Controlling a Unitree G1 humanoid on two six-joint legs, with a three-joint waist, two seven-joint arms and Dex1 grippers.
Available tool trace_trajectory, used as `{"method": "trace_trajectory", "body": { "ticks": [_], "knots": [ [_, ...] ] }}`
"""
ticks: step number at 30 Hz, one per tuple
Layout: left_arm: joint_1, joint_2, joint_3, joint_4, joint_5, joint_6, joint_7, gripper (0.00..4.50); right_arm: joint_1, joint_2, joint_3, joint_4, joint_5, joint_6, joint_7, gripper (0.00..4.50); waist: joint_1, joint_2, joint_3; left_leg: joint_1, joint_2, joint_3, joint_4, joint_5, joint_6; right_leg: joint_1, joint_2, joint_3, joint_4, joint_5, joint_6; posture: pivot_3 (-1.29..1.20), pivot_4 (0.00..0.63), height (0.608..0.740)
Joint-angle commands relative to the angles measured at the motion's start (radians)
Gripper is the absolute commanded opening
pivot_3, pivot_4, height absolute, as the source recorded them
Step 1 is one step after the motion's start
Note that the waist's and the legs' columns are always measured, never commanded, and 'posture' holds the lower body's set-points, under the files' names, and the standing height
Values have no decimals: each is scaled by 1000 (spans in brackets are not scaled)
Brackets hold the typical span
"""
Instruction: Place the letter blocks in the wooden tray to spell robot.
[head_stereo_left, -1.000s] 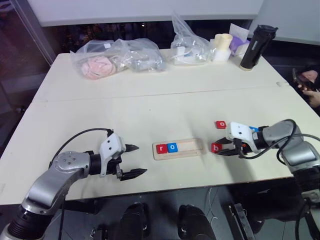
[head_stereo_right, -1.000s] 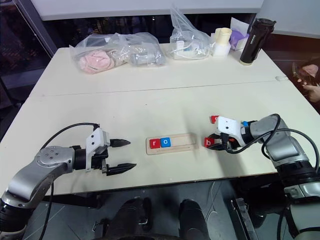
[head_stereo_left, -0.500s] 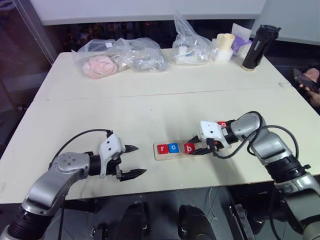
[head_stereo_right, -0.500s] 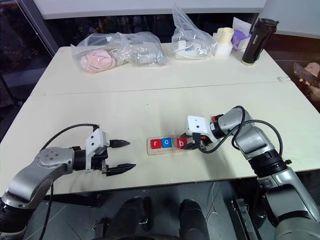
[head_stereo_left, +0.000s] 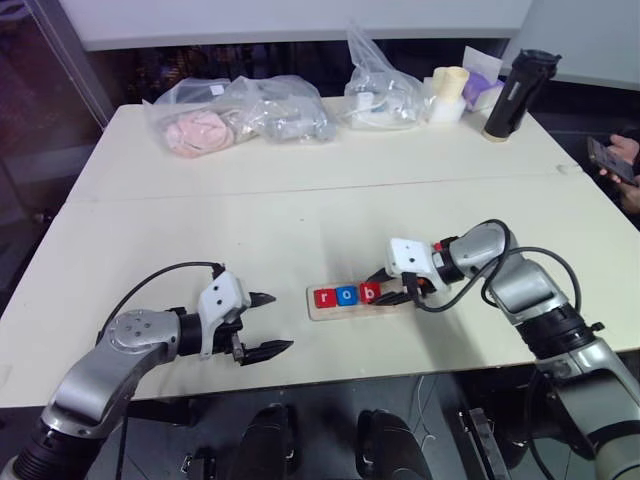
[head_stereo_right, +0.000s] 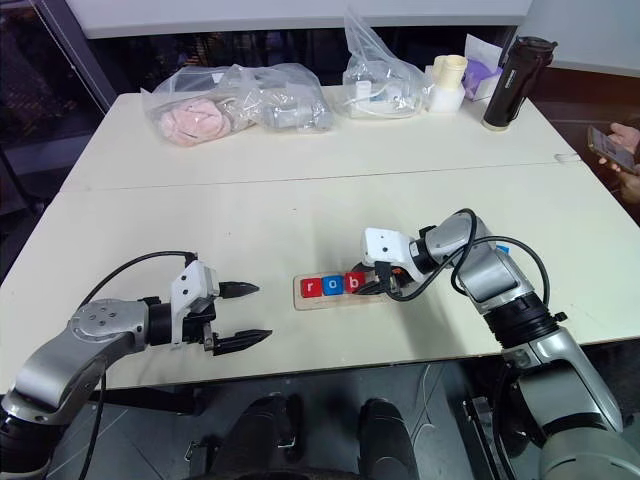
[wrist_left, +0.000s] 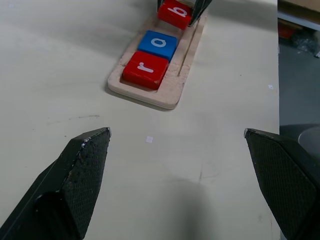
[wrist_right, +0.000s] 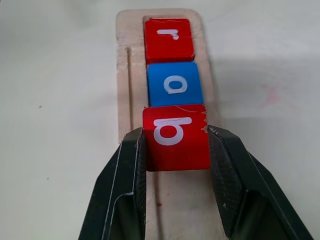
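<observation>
The pale narrow wooden tray (head_stereo_left: 357, 298) lies on the cream table (head_stereo_left: 300, 215). The right gripper (wrist_right: 176, 145), a second ago beside the tray, now clamps the red square "b" block (wrist_right: 175, 136) against the blue "o" block (wrist_right: 174, 84) there. The left gripper (head_stereo_left: 262, 324) hovers agape, empty.

plastic bags (head_stereo_left: 235, 118), blk bottle (head_stereo_left: 520, 93), cups (head_stereo_left: 447, 92)

The right pincer (wrist_right: 176, 145) carried the red b block (wrist_right: 175, 136) to the wooden tray (head_stereo_left: 392, 303).
</observation>
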Motion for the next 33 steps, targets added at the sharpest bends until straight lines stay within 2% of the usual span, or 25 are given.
{"method": "trace_trajectory", "body": {
  "ticks": [1,16,22,23,33],
  "knots": [
    [-3,-1,17,-34,-11,-6,5,4500,-22,12,-3,-5,-1,-10,-4,1153,-1,0,0,0,0,0,0,0,0,0,0,0,0,0,0,0,150,725],
    [-1,3,25,-41,-17,1,14,4500,-15,28,1,-3,-8,-4,-4,1153,-1,0,0,0,0,0,0,0,0,0,0,0,0,0,0,0,150,725],
    [2,8,30,-51,-22,7,19,4500,-16,34,4,1,-10,-6,-9,4242,-1,0,0,0,0,0,0,0,0,0,0,0,0,0,0,0,150,725],
    [1,9,31,-54,-25,10,20,4500,-15,34,4,0,-11,-5,-9,4461,-1,0,0,0,0,0,0,0,0,0,0,0,0,0,0,0,150,725],
    [-12,6,22,-51,-26,17,20,4500,-81,35,-66,-25,29,45,-44,4461,-1,0,0,0,0,0,-1,0,0,-1,0,0,0,0,0,0,150,725]
  ]
}}
